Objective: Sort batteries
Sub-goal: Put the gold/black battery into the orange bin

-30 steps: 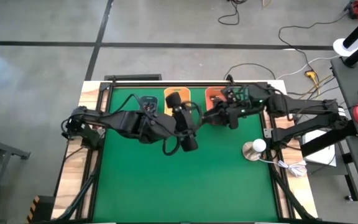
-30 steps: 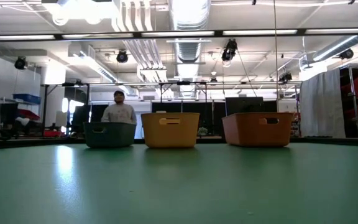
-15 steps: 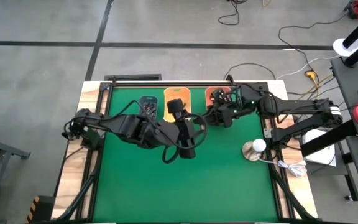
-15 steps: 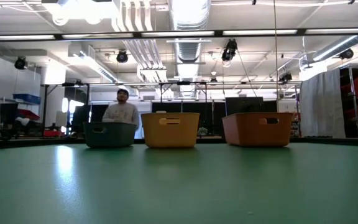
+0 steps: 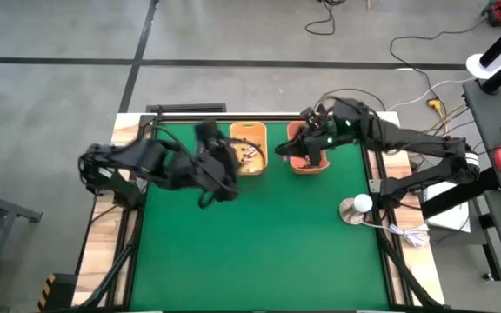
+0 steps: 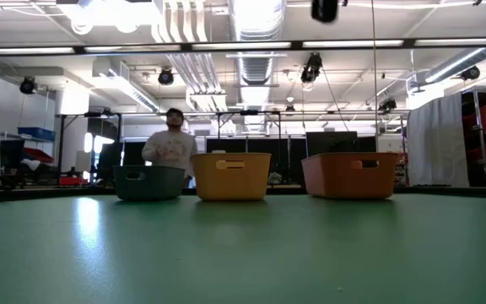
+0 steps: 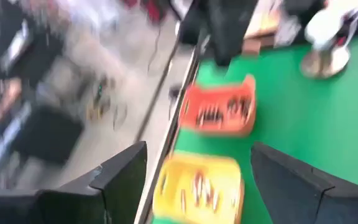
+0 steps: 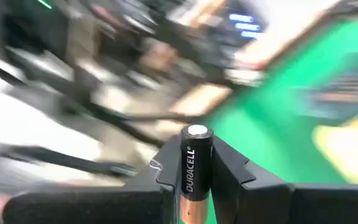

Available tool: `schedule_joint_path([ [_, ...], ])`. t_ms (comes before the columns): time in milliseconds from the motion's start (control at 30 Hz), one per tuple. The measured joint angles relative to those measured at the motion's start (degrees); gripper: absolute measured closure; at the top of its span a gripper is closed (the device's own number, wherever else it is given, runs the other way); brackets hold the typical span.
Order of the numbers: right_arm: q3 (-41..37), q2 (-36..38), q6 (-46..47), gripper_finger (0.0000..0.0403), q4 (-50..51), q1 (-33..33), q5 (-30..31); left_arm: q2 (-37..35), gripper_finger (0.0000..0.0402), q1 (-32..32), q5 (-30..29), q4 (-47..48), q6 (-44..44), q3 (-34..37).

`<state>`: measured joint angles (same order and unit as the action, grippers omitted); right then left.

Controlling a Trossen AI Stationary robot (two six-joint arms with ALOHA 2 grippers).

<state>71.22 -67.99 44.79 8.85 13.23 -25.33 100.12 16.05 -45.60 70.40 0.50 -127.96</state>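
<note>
a duracell battery (image 8: 195, 175) is clamped upright between the right gripper (image 8: 197, 163) fingers, above the gap between the yellow and orange bins. the left gripper (image 7: 197, 180) is spread wide, empty, beside the yellow bin (image 5: 249, 149) where batteries (image 5: 250, 154) lie.

The surface (image 5: 259, 243) is a flat green mat framed by pale wooden boards with a dark metal rail around it. Three rectangular plastic bins stand directly on it in a row along the far edge: a grey-blue bin (image 6: 148, 181) toward the left arm's side, a yellow-orange bin (image 5: 249, 149) in the middle and an orange bin (image 5: 307, 149) toward the right arm's side, set near one another but apart. In the level view each bin sits upright on the mat. On the mat near the right edge stands a round silvery metal base (image 5: 353, 209) with a white knob on top.
</note>
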Motion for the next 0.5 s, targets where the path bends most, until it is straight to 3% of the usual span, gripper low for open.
schedule_joint_path([
  [100,3.25,-0.51,-18.53,0.0360,20.16,5.35,5.61,-4.72,0.0140,-0.45,-0.24,9.93,-10.28,1.98],
  [200,3.28,-3.37,-36.97,0.0360,35.89,10.15,20.59,-11.24,0.0140,-0.26,-2.22,13.03,-19.32,8.06],
  [267,1.96,-6.39,-46.56,0.0360,40.78,13.30,28.24,-16.32,0.0140,0.49,-4.69,11.99,-23.92,14.37],
  [367,-0.98,-11.24,-54.20,0.0360,40.88,17.84,26.50,-24.29,0.0140,1.01,-6.28,7.95,-29.52,25.34],
  [500,-4.40,-18.80,-59.81,0.0360,39.61,19.84,23.39,-34.69,0.0139,1.12,-2.26,-0.82,-33.90,40.40],
])
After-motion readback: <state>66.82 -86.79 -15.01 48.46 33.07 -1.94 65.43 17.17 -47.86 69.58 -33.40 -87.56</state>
